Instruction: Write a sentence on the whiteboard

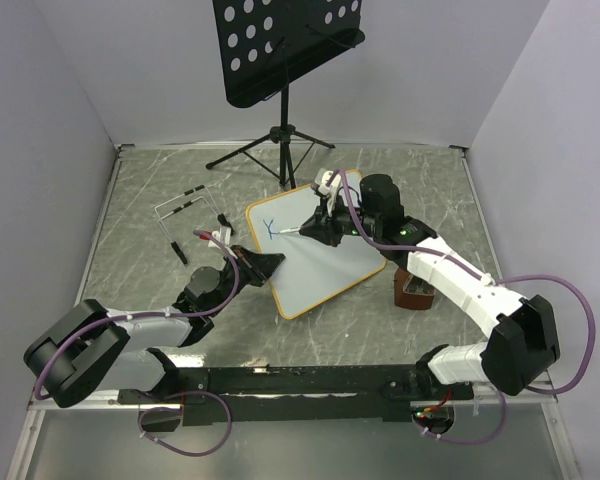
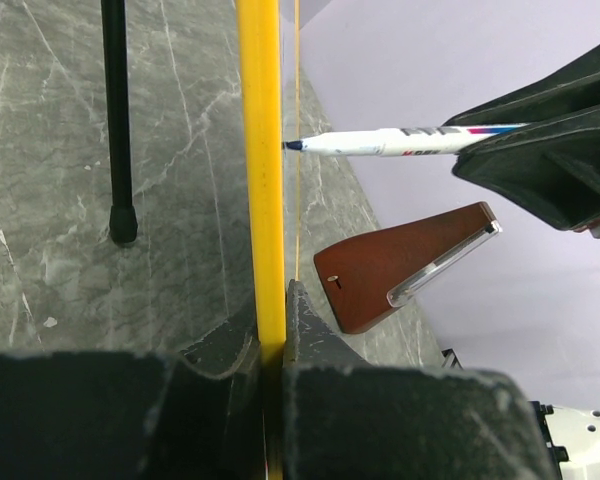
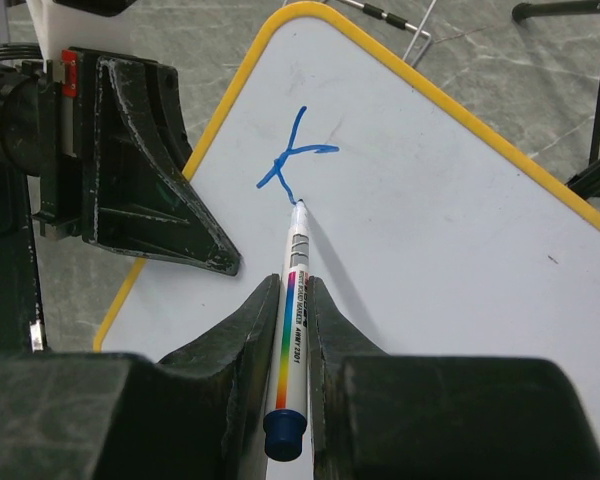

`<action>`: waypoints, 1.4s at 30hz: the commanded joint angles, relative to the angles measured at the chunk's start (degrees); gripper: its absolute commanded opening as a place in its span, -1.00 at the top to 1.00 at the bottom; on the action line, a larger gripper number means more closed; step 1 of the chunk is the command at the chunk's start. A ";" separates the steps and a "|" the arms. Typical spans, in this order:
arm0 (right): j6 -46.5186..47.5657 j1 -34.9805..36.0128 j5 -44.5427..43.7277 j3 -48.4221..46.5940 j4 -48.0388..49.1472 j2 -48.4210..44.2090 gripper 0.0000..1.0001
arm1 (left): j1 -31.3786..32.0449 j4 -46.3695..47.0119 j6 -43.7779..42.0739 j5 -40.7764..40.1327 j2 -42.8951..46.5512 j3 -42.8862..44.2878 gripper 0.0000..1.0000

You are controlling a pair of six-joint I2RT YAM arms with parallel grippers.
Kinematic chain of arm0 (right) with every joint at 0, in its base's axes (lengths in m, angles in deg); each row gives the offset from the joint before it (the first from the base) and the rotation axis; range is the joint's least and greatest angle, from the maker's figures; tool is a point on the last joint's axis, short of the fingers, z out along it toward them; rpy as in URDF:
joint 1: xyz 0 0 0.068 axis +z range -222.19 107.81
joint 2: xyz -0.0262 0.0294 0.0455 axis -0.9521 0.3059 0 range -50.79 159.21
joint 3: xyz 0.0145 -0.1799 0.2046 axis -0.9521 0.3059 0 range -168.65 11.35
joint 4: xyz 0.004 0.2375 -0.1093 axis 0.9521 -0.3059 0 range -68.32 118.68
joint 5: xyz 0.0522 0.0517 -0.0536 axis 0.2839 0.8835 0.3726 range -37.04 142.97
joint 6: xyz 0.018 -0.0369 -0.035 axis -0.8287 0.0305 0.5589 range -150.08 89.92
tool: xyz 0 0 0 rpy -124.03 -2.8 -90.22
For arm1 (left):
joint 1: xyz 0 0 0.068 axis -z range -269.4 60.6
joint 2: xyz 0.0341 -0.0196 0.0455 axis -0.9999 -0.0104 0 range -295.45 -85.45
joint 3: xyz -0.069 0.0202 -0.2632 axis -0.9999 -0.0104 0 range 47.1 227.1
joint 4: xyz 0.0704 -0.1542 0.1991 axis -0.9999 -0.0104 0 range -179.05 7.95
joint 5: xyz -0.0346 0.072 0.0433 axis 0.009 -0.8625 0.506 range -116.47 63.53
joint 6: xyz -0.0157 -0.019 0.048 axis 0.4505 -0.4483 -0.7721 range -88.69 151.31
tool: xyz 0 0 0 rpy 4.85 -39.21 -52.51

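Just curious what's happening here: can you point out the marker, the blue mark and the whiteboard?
marker (image 3: 294, 290), right wrist view, rainbow-striped barrel.
blue mark (image 3: 285, 160), right wrist view, where strokes cross.
whiteboard (image 1: 325, 265), top view, bare white face.

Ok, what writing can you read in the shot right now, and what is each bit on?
"K": a rough blue letter, possibly unfinished, on the whiteboard.
Print along the barrel of the marker: too small and blurred to read.
Nothing else is readable.
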 commanded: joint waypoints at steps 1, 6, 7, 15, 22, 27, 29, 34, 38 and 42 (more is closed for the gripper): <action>-0.42 -0.26 0.24 -2.59 2.40 0.74 1.00 | 0.39 3.32 -3.61 2.09 -0.05 0.66 0.98; -0.07 -0.79 -1.78 -2.50 1.79 1.27 1.00 | 0.30 3.06 -3.79 2.09 0.13 0.66 0.98; -0.07 -0.88 -2.22 -2.50 1.70 1.35 1.00 | 0.39 3.14 -3.79 2.08 0.13 0.66 0.98; 0.02 -1.31 -5.92 -2.33 2.84 1.27 1.00 | 0.30 3.50 -3.70 2.08 -0.48 0.75 0.98; -1.03 -1.14 -5.48 -3.12 4.16 2.32 1.00 | 0.30 4.20 -3.70 2.87 -1.19 0.92 0.98; -1.83 -1.23 -3.47 -3.29 4.77 2.94 1.00 | 0.30 4.73 -3.44 3.05 -1.71 0.75 0.98; -2.09 -1.14 -2.67 -3.38 4.78 3.02 1.00 | 0.39 4.99 -3.44 3.05 -1.80 0.83 0.98; -1.57 -1.14 0.05 -3.91 3.90 3.55 1.00 | 0.30 4.99 -3.52 2.88 -1.98 0.66 0.98; -0.60 -1.14 1.90 -3.65 2.23 3.38 1.00 | 0.30 5.17 -3.52 2.79 -1.89 0.57 0.98; 0.19 -1.23 2.25 -3.47 0.48 3.20 1.00 | 0.30 5.61 -3.35 2.79 -2.07 0.39 0.98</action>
